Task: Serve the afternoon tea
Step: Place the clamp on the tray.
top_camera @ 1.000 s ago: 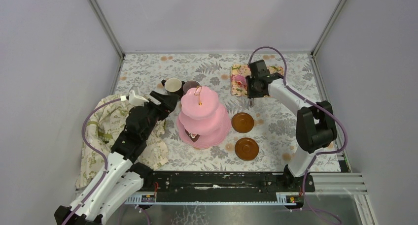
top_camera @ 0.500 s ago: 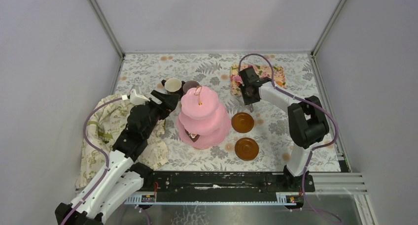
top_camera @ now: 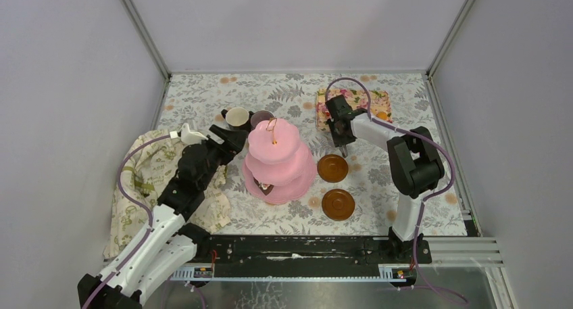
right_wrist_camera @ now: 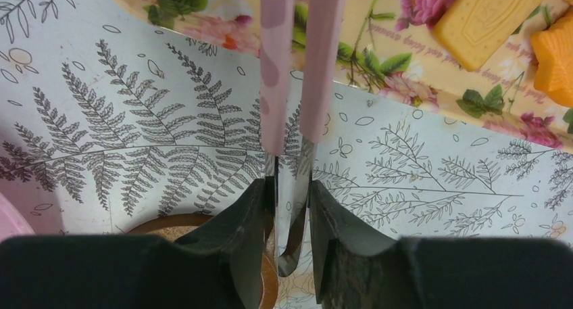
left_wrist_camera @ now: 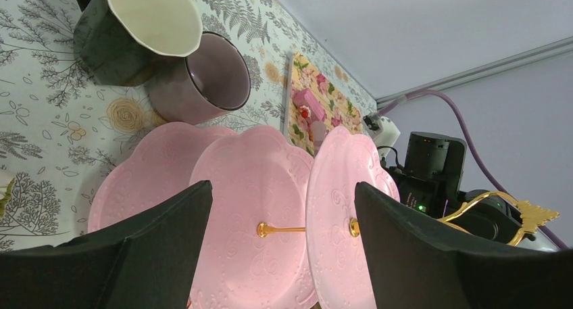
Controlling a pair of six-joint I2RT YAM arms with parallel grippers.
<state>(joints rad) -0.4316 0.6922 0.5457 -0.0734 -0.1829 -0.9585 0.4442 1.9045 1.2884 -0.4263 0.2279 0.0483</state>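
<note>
Top external view showed the pink three-tier cake stand with gold loop handle point(top_camera: 278, 161) standing mid-tabletop point(top_camera: 284, 92), with two dark mugs point(top_camera: 236, 117) point(top_camera: 261, 118) just behind it and two round brown saucers point(top_camera: 332, 168) point(top_camera: 338, 204) to its right. The left gripper point(top_camera: 230, 137) hovered released, jaws wide, just left of the stand. The right gripper point(right_wrist_camera: 292, 194) was clenched on pink-armed metal tongs point(right_wrist_camera: 323, 52), at the near edge of the floral rectangular tray point(right_wrist_camera: 223, 11), which held orange and yellow sweets point(right_wrist_camera: 486, 15).
</note>
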